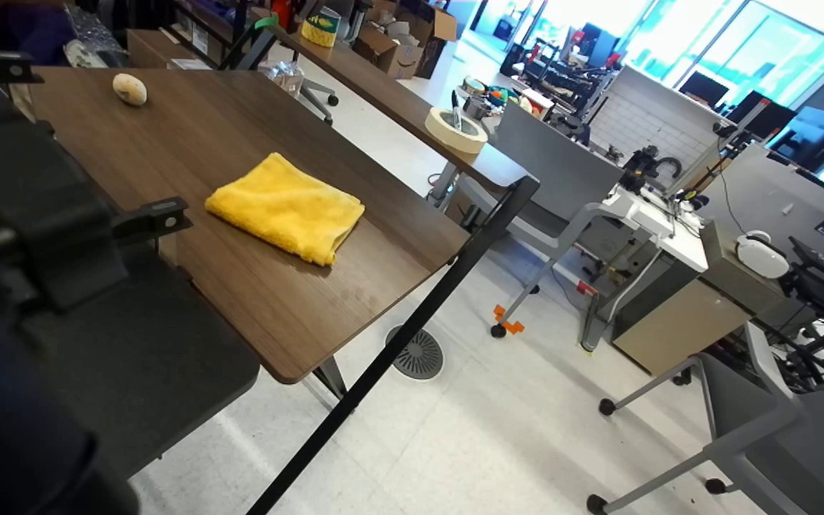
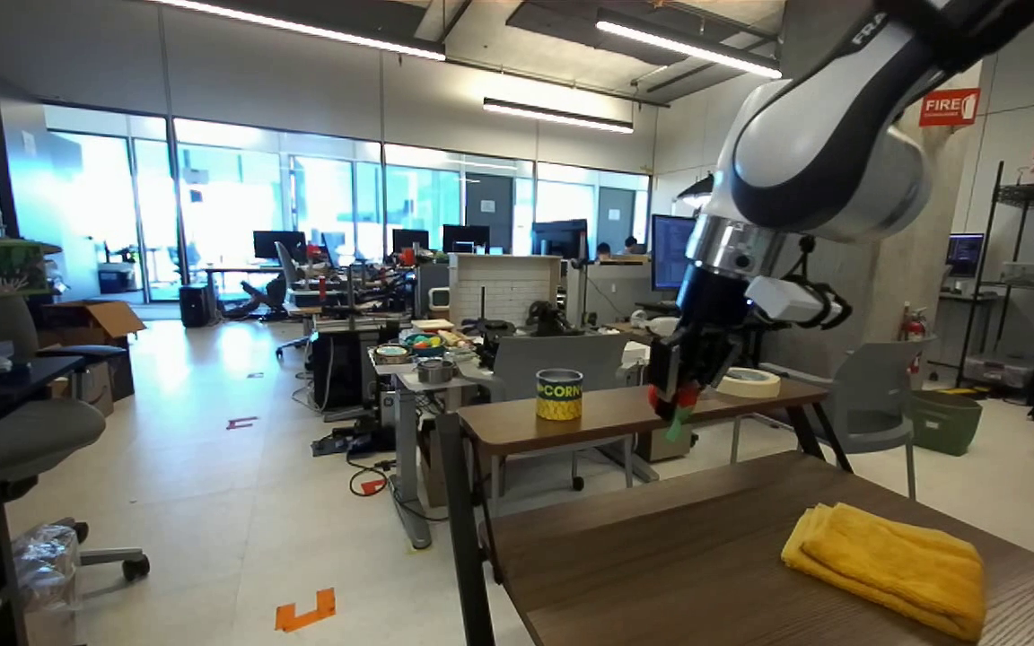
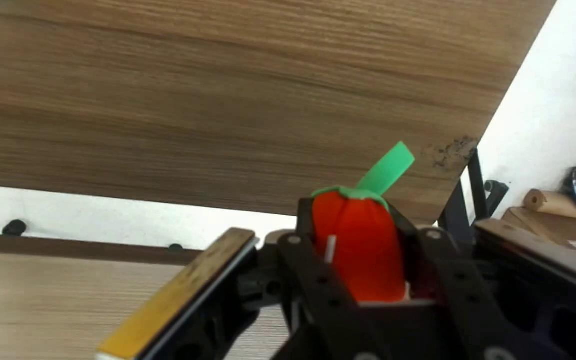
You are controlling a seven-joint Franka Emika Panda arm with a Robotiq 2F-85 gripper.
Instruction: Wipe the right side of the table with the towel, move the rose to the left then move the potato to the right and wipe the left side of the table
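Note:
My gripper [image 3: 353, 219] is shut on the rose [image 3: 360, 250], its red body squeezed between the dark fingers and its green stem [image 3: 387, 169] sticking out past the tips. In an exterior view the gripper [image 2: 674, 388] holds the rose in the air above the table [image 2: 652, 547], stem hanging down. The folded yellow towel [image 1: 287, 207] lies flat on the table, apart from the gripper; it also shows as a yellow towel [image 2: 889, 570] at the lower right of an exterior view. A beige potato [image 1: 129, 89] rests near the far end of the tabletop.
A narrow raised shelf [image 1: 376, 82] runs along one long side of the table. It carries a corn can [image 2: 559, 395] and a roll of tape [image 2: 748, 383] with a marker standing in it. Dark crumbs [image 3: 453, 152] lie near a table corner. A black leg [image 2: 465, 529] rises beside the table.

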